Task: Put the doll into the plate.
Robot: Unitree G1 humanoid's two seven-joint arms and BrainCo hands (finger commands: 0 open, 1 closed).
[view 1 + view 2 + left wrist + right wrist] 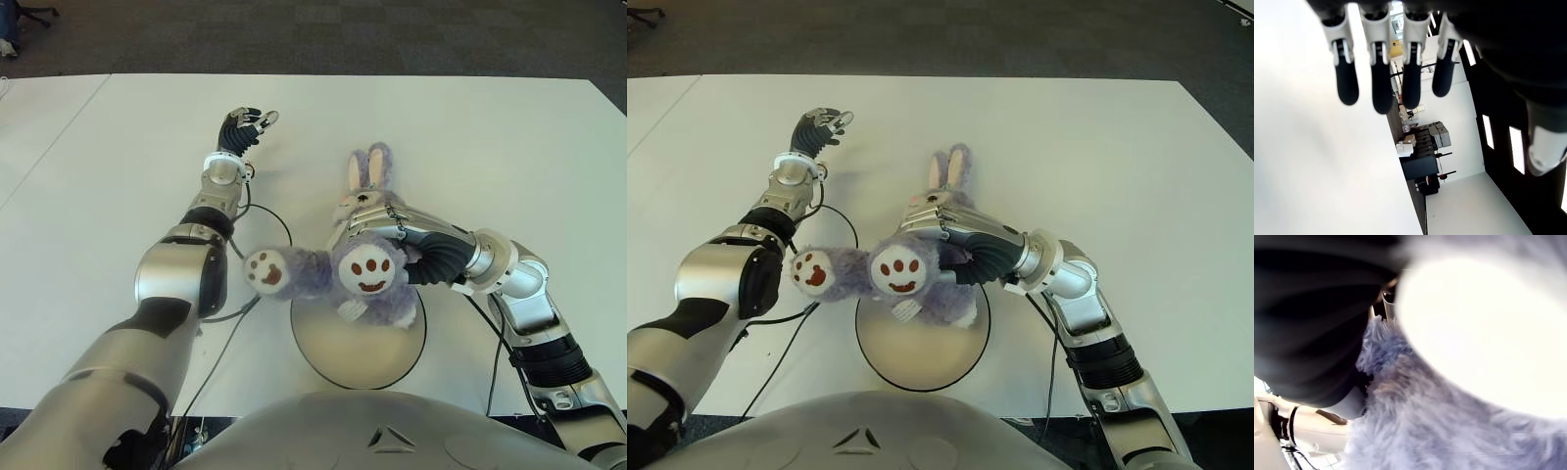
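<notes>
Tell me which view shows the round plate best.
The left eye view: the round beige black-rimmed plate lies near the table's front edge, under the purple plush bunny doll gripped by the right hand. The right eye view matches. Neither wrist view shows it.

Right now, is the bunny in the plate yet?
Almost. The right hand is wrapped around the doll, whose body is over the far edge of the plate, one leg sticking out past the rim. Left to do: settle it inside and let go. The left hand is open, farther up the table.
</notes>
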